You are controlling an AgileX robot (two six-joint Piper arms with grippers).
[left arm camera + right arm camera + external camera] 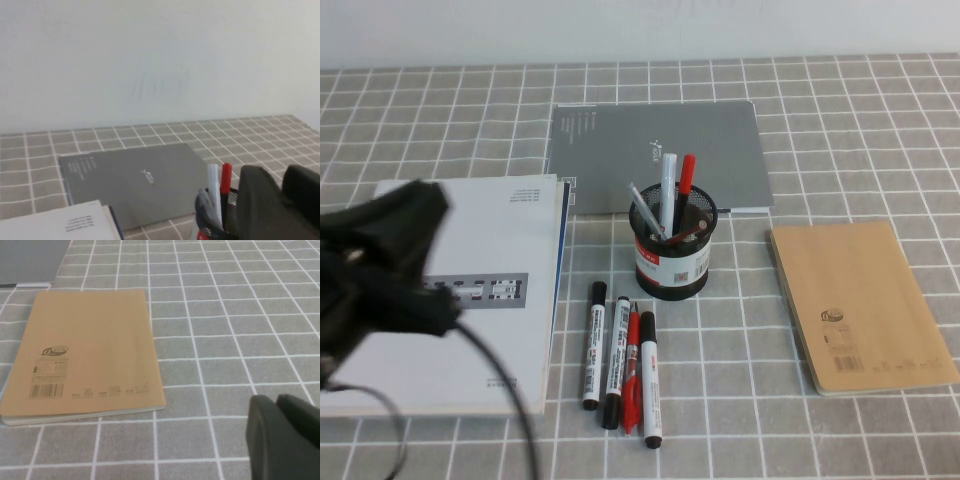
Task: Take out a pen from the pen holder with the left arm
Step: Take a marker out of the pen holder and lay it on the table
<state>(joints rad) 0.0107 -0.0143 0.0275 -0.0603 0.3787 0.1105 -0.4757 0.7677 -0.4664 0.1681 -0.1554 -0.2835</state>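
Observation:
A black mesh pen holder with a red and white label stands mid-table. A white pen, a red pen and a grey pen stick up out of it. My left gripper hovers over the white book, well to the left of the holder, with its fingers close together and nothing between them. In the left wrist view, the left gripper partly hides the holder; the white pen and red pen show beside it. My right gripper is shut over bare tablecloth.
Several markers lie side by side in front of the holder. A white book lies at the left, a grey book behind the holder, and a brown notebook at the right. A checked grey cloth covers the table.

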